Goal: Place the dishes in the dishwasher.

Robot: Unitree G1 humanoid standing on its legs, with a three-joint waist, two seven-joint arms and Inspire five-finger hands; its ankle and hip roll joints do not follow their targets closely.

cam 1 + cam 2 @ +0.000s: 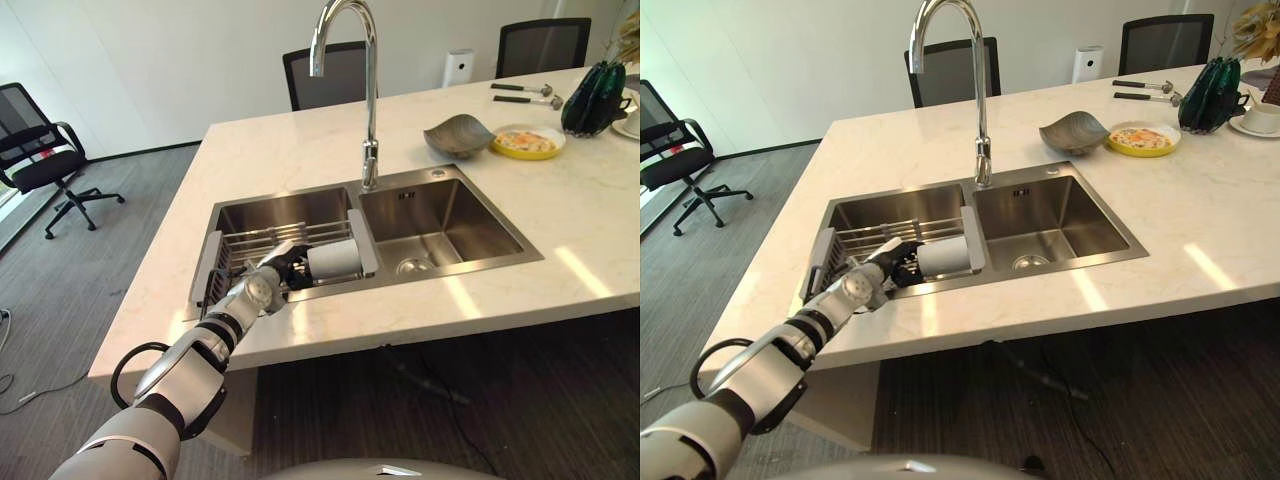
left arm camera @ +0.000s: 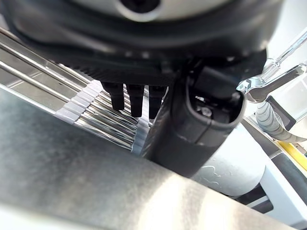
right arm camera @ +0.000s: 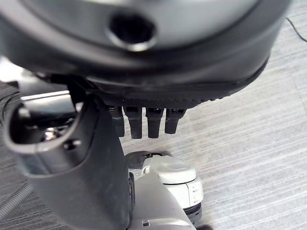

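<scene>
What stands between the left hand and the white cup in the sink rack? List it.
Nothing visible. The left hand is already at the white cup, which lies on its side on the rack over the left basin.
</scene>
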